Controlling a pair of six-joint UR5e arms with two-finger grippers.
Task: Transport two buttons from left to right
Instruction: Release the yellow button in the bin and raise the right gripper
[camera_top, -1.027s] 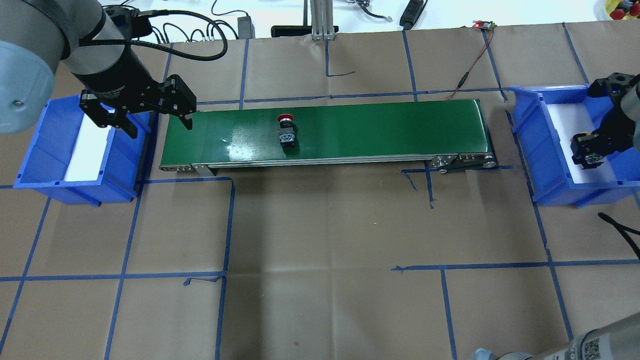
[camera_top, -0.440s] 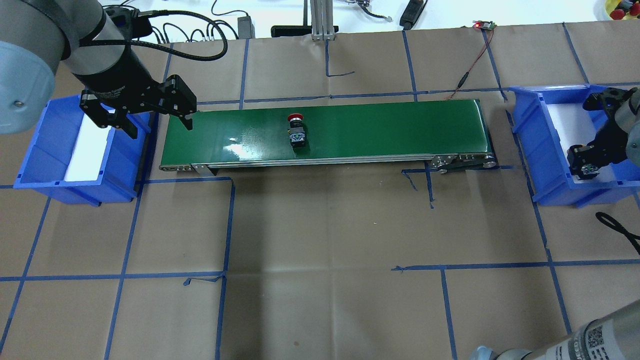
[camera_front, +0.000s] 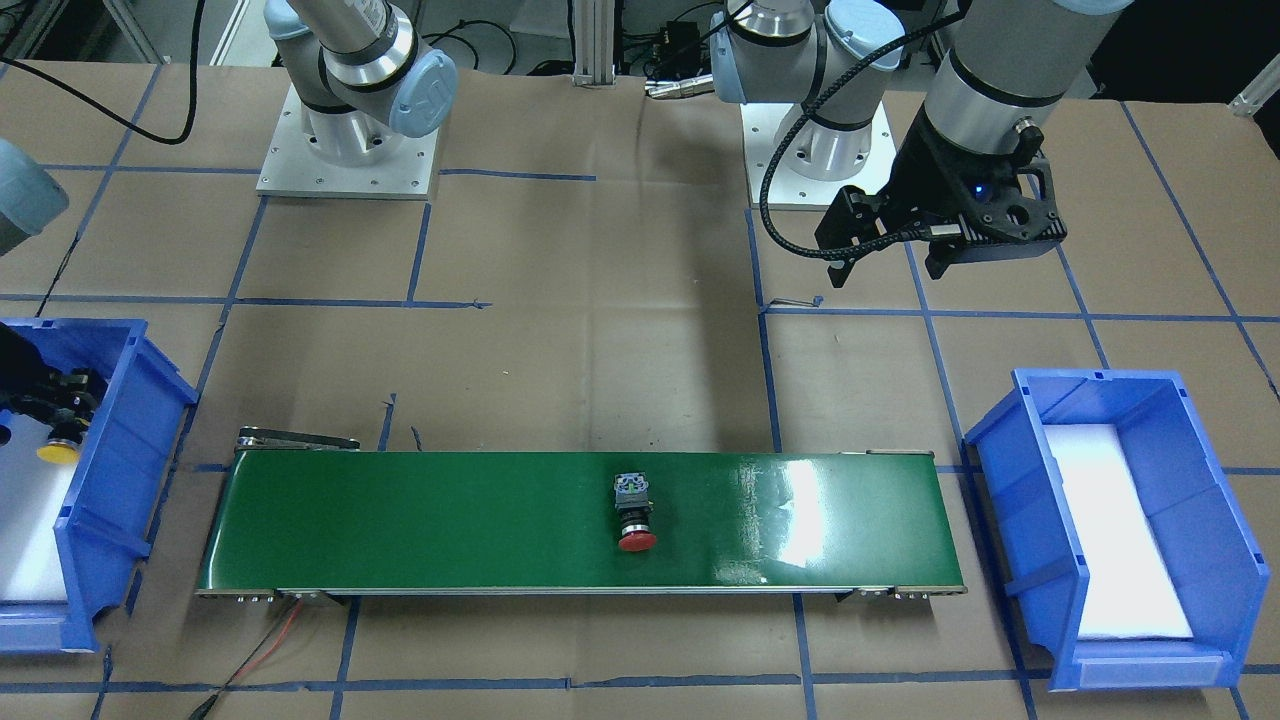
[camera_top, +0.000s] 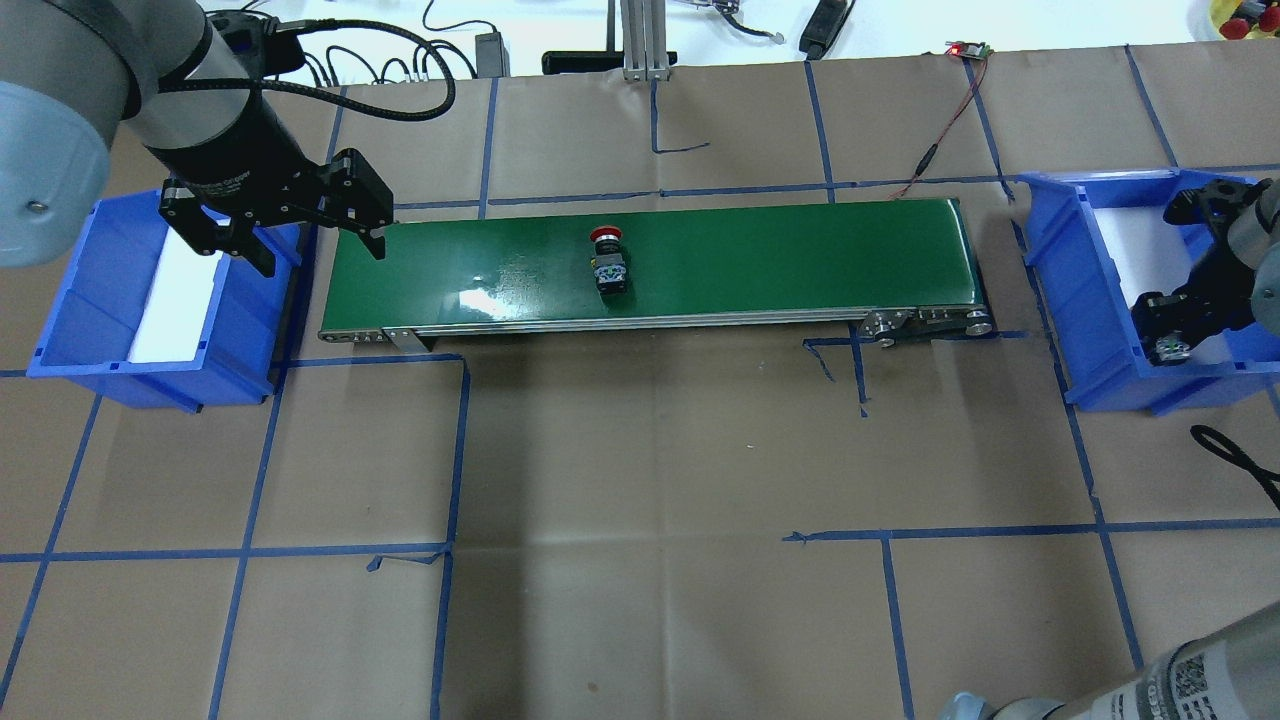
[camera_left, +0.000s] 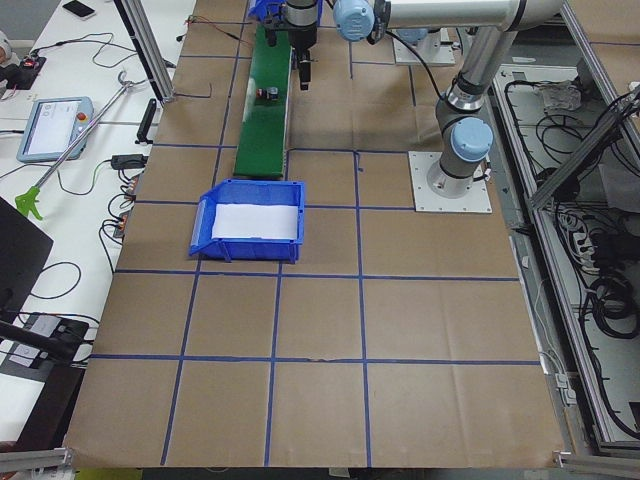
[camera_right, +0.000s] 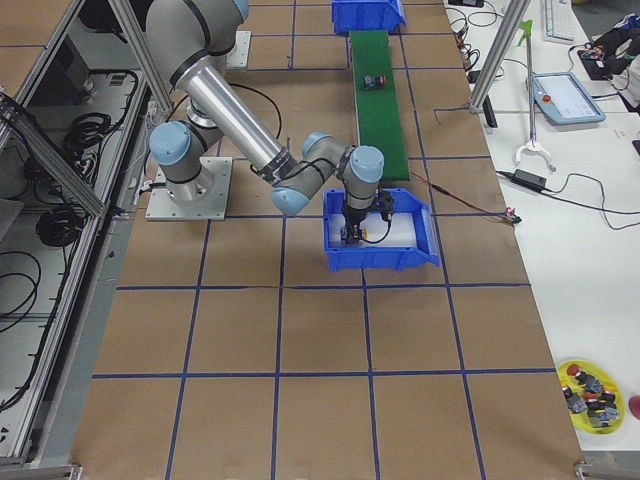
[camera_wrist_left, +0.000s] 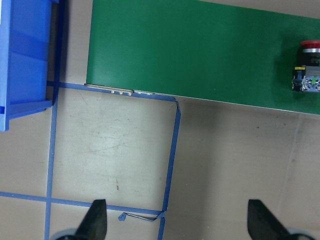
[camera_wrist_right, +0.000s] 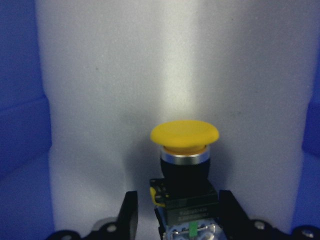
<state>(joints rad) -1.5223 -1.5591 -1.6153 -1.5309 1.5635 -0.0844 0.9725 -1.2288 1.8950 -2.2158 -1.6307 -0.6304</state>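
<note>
The red button (camera_top: 609, 262) lies on its side on the green conveyor belt (camera_top: 780, 260), left of its middle; it also shows in the front view (camera_front: 634, 512) and the left wrist view (camera_wrist_left: 310, 67). My left gripper (camera_top: 322, 258) is open and empty, above the belt's left end beside the left blue bin (camera_top: 90, 300). My right gripper (camera_top: 1168, 335) is opening around the yellow button (camera_wrist_right: 185, 135), with fingers on its black body, low inside the right blue bin (camera_top: 1095, 300) over the white foam. The yellow cap shows in the front view (camera_front: 58, 452).
Blue tape lines grid the brown paper table. A red wire (camera_top: 940, 140) runs to the belt's right end. Cables and a post (camera_top: 645, 40) lie beyond the far edge. A black cable (camera_top: 1235, 455) lies near the right bin.
The red button has ridden the belt to the right. My right gripper with the yellow button has shifted toward the bin's near end. The left gripper has not moved.
</note>
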